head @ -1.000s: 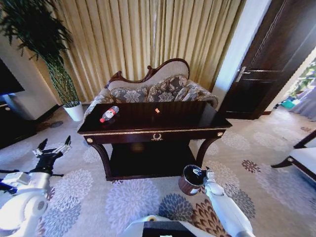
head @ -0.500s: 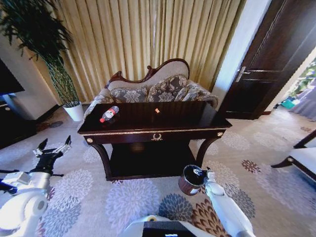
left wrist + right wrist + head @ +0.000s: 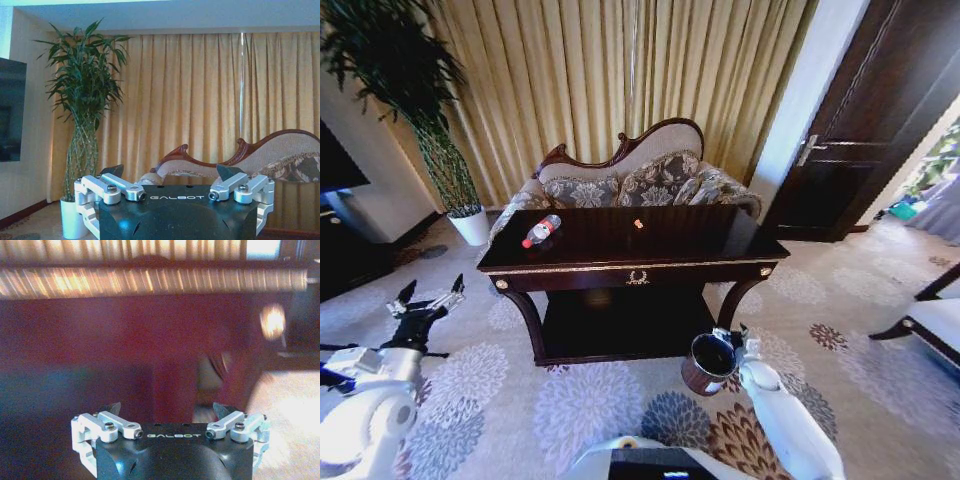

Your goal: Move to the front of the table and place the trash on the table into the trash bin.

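The dark glossy table [image 3: 685, 238] stands straight ahead on the patterned carpet. A clear bottle with a red label [image 3: 541, 230] lies near its far left corner, and a tiny orange scrap [image 3: 638, 224] rests at the middle of its far side. The round brown trash bin [image 3: 709, 363] with a metal rim stands on the floor by the table's front right leg. My right gripper [image 3: 733, 338] hovers open just right of the bin's rim; in the right wrist view this gripper [image 3: 167, 407] faces the table's dark front [image 3: 125, 330]. My left gripper [image 3: 430, 292] is open, low at the left, away from the table.
A carved-back patterned sofa [image 3: 640, 180] stands behind the table, before gold curtains. A tall plant in a white pot [image 3: 472, 226] is at the back left, a dark door [image 3: 880, 120] at the back right. A dark chair [image 3: 932, 322] juts in at the right edge.
My right arm has shifted slightly right and up beside the bin. The left arm and everything on the table have stayed put.
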Controlling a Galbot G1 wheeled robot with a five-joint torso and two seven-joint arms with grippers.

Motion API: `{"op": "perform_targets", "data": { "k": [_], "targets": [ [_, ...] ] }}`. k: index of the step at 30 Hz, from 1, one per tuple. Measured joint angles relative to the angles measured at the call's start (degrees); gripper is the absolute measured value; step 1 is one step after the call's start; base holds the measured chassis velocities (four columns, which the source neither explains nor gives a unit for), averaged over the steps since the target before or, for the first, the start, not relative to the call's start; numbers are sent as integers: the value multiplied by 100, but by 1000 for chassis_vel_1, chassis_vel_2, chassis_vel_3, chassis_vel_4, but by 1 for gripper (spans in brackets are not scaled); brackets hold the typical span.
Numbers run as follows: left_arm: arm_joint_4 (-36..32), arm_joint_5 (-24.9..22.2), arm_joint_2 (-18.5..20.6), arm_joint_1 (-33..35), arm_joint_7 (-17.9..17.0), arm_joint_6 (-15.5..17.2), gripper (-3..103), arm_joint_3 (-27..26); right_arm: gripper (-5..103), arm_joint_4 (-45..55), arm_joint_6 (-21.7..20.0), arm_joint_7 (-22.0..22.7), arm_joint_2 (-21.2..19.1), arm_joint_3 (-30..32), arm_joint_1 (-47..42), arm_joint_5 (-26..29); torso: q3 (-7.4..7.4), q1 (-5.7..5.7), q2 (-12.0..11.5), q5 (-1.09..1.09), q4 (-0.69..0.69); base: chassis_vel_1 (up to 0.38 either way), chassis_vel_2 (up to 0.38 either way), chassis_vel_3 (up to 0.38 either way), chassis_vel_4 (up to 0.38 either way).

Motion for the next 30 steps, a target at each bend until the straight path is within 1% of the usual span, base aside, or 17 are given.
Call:
{"op": "perform_targets", "data": {
  "k": [2, 3, 4, 7, 10, 12, 16, 30],
  "targets": [
    [2, -2, -19, -3, -3, 0, 100, -1, 100, 772, -222, 126, -48, 95, -126, 122, 0, 0, 0, -1, 2, 0, 0, 0, 0],
    [10, -4, -31, -4, -4, 0, 100, -2, 100, 1185, -385, 216, -68, 135, -173, 169, 0, 0, 0, -1, 0, 0, 0, 0, 0],
    [10, -4, -31, -4, -4, 0, 100, -2, 100, 1185, -385, 216, -68, 135, -173, 169, 0, 0, 0, -1, 0, 0, 0, 0, 0],
    [18, -17, -69, 7, -4, -11, 100, -27, 100, 2203, -818, 565, -127, 132, -185, 299, 0, 0, 0, -1, 1, 0, 0, 0, 0],
    [18, -29, -75, 15, -4, -21, 100, -45, 100, 2437, -915, 656, -148, 105, -168, 325, 0, 0, 0, 0, 1, 0, 0, 0, 0],
    [18, -85, -78, 39, -4, -40, 100, -95, 100, 2834, -1072, 738, -198, 65, -145, 383, 0, 0, 0, 0, 1, 0, 0, 0, 0],
    [38, -118, -69, 56, 1, -69, 100, -128, 100, 3006, -1106, 781, -244, 52, -143, 389, 0, 0, 0, 0, 0, 0, 0, 0, 0],
    [50, -130, -26, 43, 6, -71, 100, -127, 100, 3088, -1065, 804, -264, 54, -176, 369, 0, 0, 0, 1, 0, 0, 0, 0, 0]
  ]
}}
